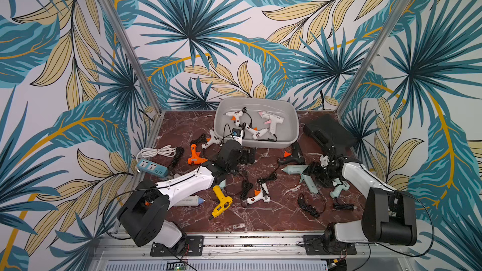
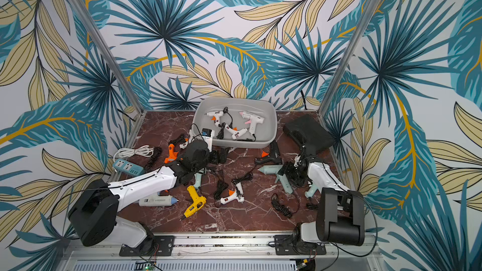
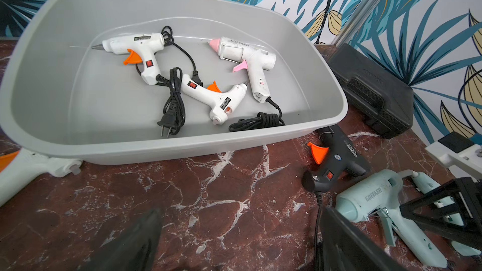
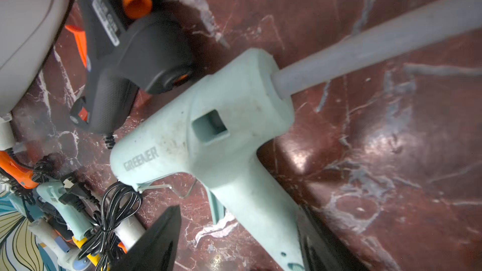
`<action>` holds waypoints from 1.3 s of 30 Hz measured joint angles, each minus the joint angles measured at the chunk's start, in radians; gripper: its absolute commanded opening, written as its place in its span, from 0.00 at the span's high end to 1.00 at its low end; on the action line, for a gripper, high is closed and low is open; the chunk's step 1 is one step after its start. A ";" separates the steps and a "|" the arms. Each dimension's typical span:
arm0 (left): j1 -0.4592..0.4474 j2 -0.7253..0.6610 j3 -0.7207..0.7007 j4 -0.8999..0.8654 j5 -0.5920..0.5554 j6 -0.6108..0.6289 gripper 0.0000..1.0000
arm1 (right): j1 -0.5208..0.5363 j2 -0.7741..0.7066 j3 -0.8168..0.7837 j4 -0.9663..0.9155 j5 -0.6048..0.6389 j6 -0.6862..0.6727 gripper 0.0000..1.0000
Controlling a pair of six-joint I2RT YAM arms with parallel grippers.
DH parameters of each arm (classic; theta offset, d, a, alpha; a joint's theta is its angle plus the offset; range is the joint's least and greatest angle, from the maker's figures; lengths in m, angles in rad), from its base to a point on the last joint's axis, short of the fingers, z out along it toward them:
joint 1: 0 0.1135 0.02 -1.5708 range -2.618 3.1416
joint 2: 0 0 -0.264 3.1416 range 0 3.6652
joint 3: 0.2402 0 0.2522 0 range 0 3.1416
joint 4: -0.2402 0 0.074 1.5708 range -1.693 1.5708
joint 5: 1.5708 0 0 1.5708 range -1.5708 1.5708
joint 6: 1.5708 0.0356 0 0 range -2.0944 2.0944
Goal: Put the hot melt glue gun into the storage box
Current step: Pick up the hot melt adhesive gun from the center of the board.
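Observation:
The storage box (image 1: pixel 260 144) (image 2: pixel 234 144) (image 3: pixel 130 149) is a light grey tub at the back of the table, holding three white glue guns and their cords. A mint-green hot melt glue gun (image 1: pixel 294 170) (image 2: pixel 271 169) (image 3: pixel 370 199) (image 4: pixel 221 126) lies on the marble in front of the box's right end. My right gripper (image 1: pixel 311 177) (image 2: pixel 288 175) (image 4: pixel 240 209) is open and straddles its handle; one finger touches the handle, and marble shows between the handle and the other finger. My left gripper (image 1: pixel 247 155) (image 2: pixel 219 155) (image 3: pixel 241 211) hangs open over bare marble by the box's front wall.
A black glue gun (image 1: pixel 294 155) (image 4: pixel 125 61) lies against the mint one. A black case (image 1: pixel 328 131) sits at the back right. Orange (image 1: pixel 194 156), yellow (image 1: pixel 221 202) and small white (image 1: pixel 258 195) guns, loose cords (image 1: pixel 310 204) and a power strip (image 1: pixel 152 168) litter the table.

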 measured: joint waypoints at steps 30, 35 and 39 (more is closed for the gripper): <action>0.016 0.017 0.017 -0.001 0.011 -0.001 0.00 | 0.117 0.137 0.065 -0.106 0.228 0.007 0.36; 0.018 0.017 0.017 -0.001 0.016 -0.003 0.00 | 0.127 0.172 0.096 -0.137 0.254 -0.008 0.44; 0.019 0.017 0.017 -0.001 0.018 -0.005 0.00 | 0.129 0.178 0.103 -0.146 0.267 -0.019 0.52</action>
